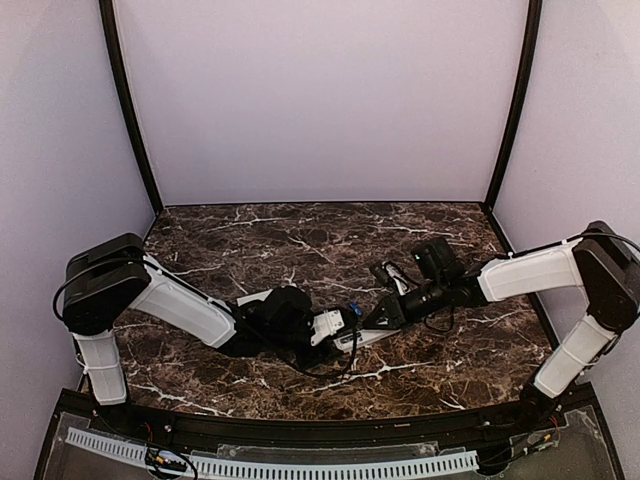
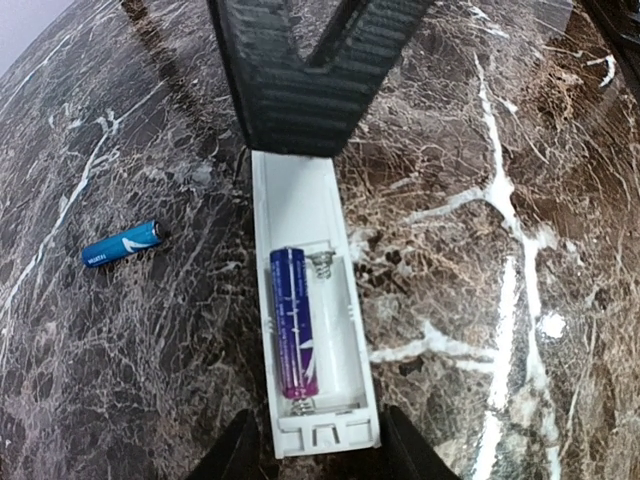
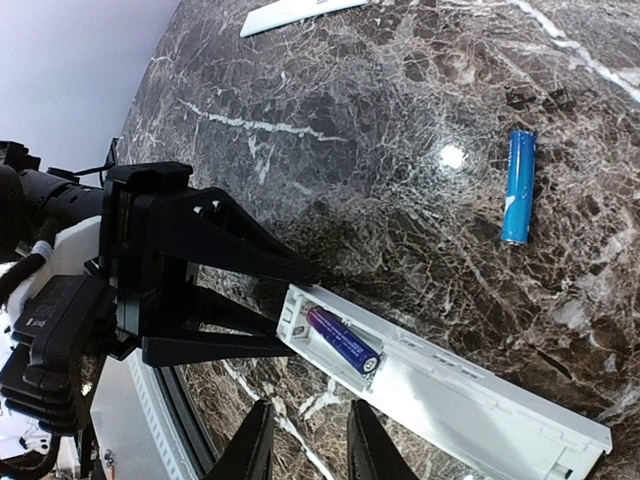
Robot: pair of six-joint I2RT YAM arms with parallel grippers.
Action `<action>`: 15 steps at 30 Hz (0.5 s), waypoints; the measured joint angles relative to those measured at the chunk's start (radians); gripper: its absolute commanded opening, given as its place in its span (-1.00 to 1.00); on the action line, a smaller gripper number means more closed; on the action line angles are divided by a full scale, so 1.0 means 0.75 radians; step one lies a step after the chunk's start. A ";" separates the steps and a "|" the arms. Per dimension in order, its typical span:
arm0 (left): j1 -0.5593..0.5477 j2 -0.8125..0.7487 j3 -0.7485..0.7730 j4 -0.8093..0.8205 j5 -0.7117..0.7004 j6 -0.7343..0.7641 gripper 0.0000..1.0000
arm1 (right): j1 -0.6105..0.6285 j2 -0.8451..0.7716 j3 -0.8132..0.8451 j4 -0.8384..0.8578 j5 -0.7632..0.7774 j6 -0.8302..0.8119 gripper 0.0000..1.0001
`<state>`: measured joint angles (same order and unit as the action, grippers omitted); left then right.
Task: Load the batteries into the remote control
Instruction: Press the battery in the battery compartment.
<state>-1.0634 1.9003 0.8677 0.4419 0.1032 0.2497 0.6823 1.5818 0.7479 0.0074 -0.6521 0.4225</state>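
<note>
**One battery in, one on the table beside the remote control**

The remote control (image 1: 360, 338) lies flat on the marble table (image 1: 250, 240), between the two arms near the middle of the top view. Its back is open and faces up.

One blue battery (image 2: 297, 320) lies lengthwise in the open bay, on the left side of the bay as the left wrist camera sees it. A coil spring (image 2: 320, 263) shows in the bare slot beside this battery. The right wrist view shows the same battery (image 3: 343, 343) sitting near the end of the remote control (image 3: 450, 390) that the left claw holds.

The left claw (image 2: 320, 435) is clamped on the battery end of the remote control (image 2: 300, 200), with one finger against each long side. From the right wrist, its black fingers (image 3: 230, 250) meet that same end.

The right claw (image 3: 310, 410) has its fingers a little apart, with bare marble showing between them and nothing held. In the left wrist view its ribbed black body (image 2: 300, 80) covers the far end of the remote control. I cannot tell whether it touches the casing there.

The loose battery (image 2: 122, 243) lies on its side on the table, near the remote control but apart from it. It is to the left of the remote control in the left wrist view. The right wrist camera shows the loose battery (image 3: 518, 187) well clear of the casing. A flat white piece (image 3: 300, 12) lies farther from the remote control, at the top edge of that view.
</note>
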 measured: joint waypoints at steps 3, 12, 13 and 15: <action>0.000 0.000 -0.001 0.010 0.000 -0.004 -0.30 | 0.012 0.014 0.003 -0.002 0.009 0.008 -0.53; -0.007 0.014 -0.001 0.049 -0.013 -0.020 -0.39 | 0.032 0.053 0.023 -0.005 0.032 0.021 -0.60; -0.009 0.017 -0.001 0.056 -0.015 -0.023 -0.39 | 0.033 0.062 0.029 -0.005 0.033 0.023 -0.60; -0.011 0.019 -0.001 0.063 -0.019 -0.026 -0.41 | 0.035 0.075 0.038 -0.004 0.034 0.027 -0.61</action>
<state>-1.0718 1.9148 0.8669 0.4892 0.0887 0.2298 0.7082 1.6379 0.7761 0.0048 -0.6270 0.4431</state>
